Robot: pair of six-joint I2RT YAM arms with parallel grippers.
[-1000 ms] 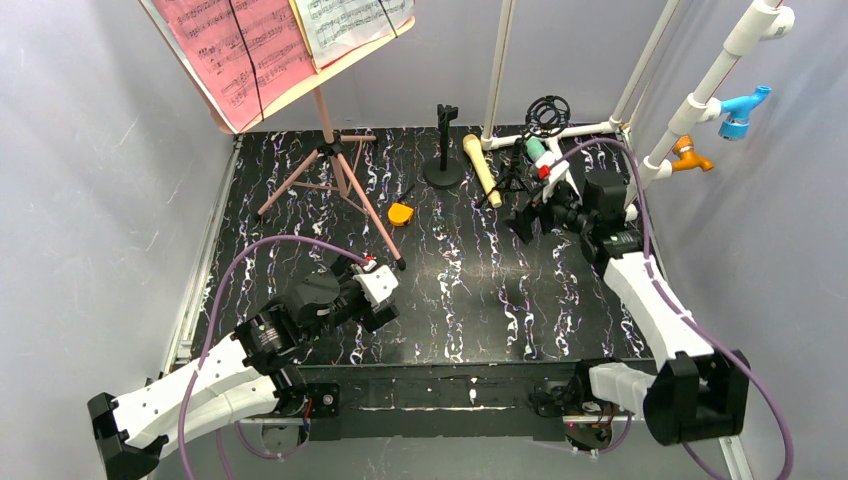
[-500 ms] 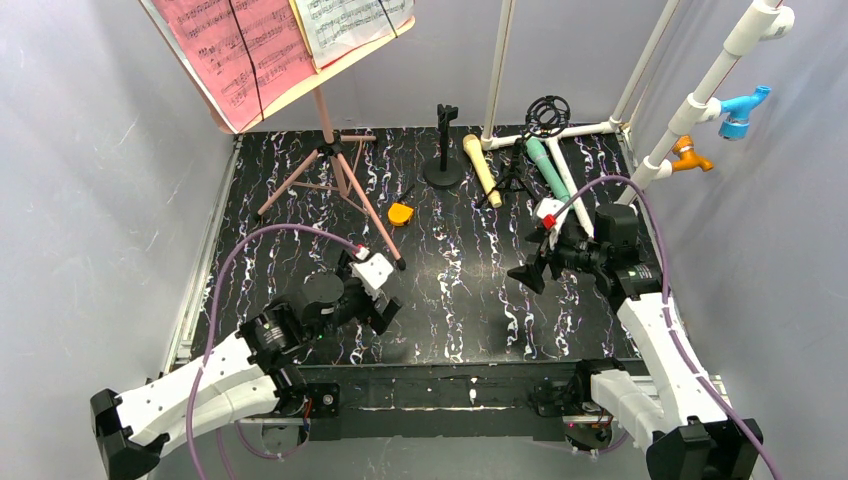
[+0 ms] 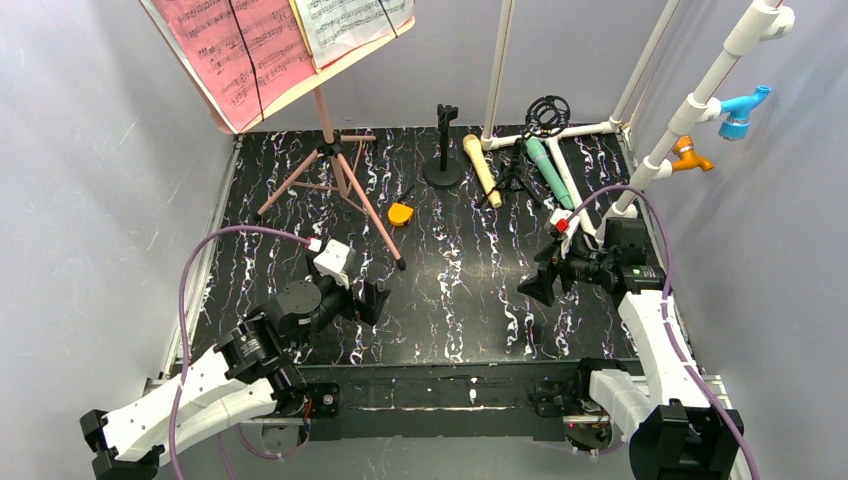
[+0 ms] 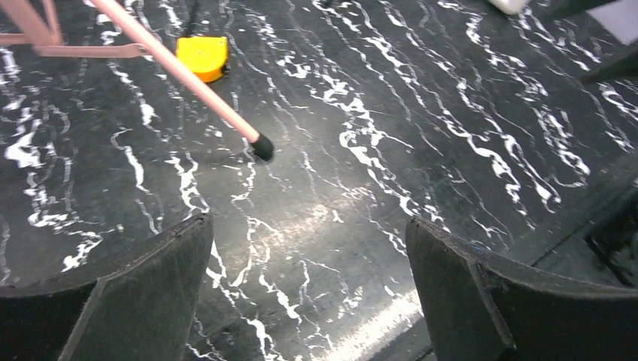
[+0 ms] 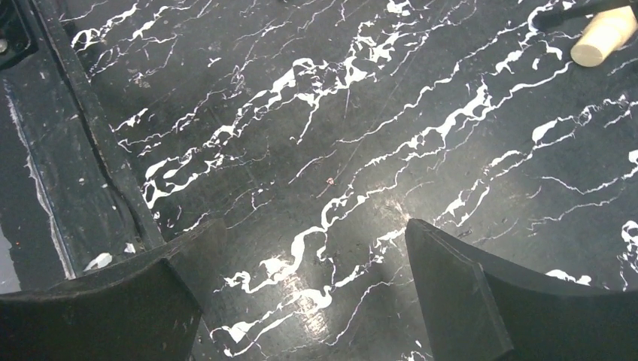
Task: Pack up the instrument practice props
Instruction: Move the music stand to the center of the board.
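Both my grippers hang wide open, holding nothing: the left gripper sits just short of the near pink tripod leg, the right gripper well short of the beige microphone and teal microphone at the back. The music board with its sheets stands far left and looks top-heavy to me, so I'd pinch that leg above its foot, square across the tube, closing gently

Top view looks down over the whole black table; both wrist views hang close above patches of it.
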